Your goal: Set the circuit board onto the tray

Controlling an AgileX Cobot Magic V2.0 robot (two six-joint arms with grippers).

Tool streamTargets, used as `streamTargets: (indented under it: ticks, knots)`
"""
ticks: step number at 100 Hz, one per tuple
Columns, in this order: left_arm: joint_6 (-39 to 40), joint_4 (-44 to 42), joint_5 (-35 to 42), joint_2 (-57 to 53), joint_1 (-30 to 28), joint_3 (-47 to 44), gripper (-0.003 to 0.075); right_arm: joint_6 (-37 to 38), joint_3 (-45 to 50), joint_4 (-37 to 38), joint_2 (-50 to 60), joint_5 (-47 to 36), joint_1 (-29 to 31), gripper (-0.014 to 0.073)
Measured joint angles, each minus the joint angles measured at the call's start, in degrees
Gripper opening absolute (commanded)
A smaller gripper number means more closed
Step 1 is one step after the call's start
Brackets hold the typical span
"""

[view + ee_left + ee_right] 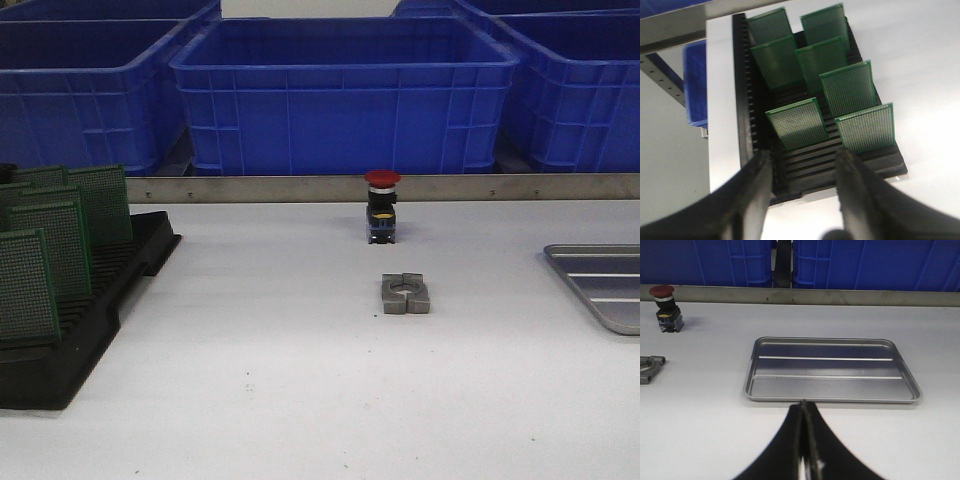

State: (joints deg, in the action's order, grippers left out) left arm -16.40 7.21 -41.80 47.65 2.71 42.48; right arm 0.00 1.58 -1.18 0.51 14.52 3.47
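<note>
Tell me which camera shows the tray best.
The right wrist view: the whole tray shows, rim and ridges, nothing lying in it. The front view catches only its left end at the right edge of the picture. The left wrist view shows none of it.

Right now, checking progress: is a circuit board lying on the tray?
No, the grey metal tray shows only its bare ridged base.

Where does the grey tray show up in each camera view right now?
Front view: the tray is cut off at the right edge of the table.
Left wrist view: not in it; only the black rack with green boards.
Right wrist view: whole, mid-frame, empty.
Shared landmark: the red-capped push button appears in front and right wrist views.
</note>
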Motion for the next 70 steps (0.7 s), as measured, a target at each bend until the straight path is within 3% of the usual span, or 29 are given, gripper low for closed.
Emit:
streamTargets:
  ticks: [19,45,55,70]
  knots:
    - [-19.77,9.2,-1.83,10.44,0.0,5.4,0.0428,0.0,0.0,0.0,0.0,0.0,0.0,-0.0061]
    - [-60.65,21.67,-8.63,20.82,0.0,9.71,0.0428,0.0,0.0,0.0,0.0,0.0,0.0,-0.0061]
    - [-67.89,22.14,-8.71,24.4,0.67,9.81,0.0428,0.0,0.0,0.0,0.0,0.0,0.0,-0.0061]
    - [-71.66,22.14,-8.56,29.49,2.28,9.81,0.0409,0.0,0.0,0.0,0.0,0.0,0.0,-0.0061]
